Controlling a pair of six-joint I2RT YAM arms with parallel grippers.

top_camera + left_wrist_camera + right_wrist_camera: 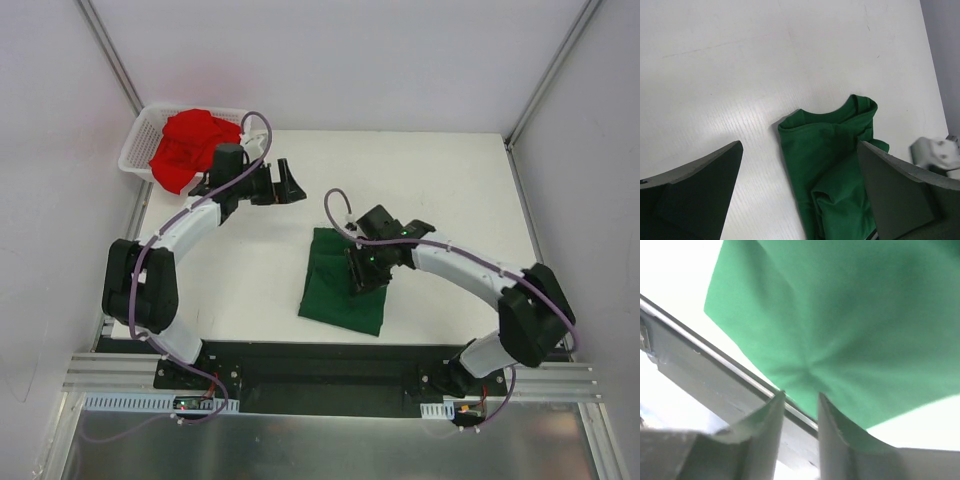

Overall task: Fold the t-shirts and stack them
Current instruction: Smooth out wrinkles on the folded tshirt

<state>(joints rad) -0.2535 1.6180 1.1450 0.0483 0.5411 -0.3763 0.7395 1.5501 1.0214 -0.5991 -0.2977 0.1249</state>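
The dark green t-shirt [335, 285] lies folded into a rough rectangle on the white table, near the front edge. My right gripper [362, 275] is above its right part. In the right wrist view the green t-shirt [840, 315] puckers at the tips of my right gripper [800, 395], whose jaws are partly open above it. The bright red t-shirt [190, 145] is a crumpled heap in the white basket [135, 150] at the far left. My left gripper [285, 183] is open and empty beside the basket. In its wrist view the left gripper [800, 145] faces the green t-shirt [830, 150].
The black and metal rail [320, 365] runs along the table's front edge, just below the green shirt, and shows in the right wrist view [715, 375]. Grey walls enclose the table on the left, back and right.
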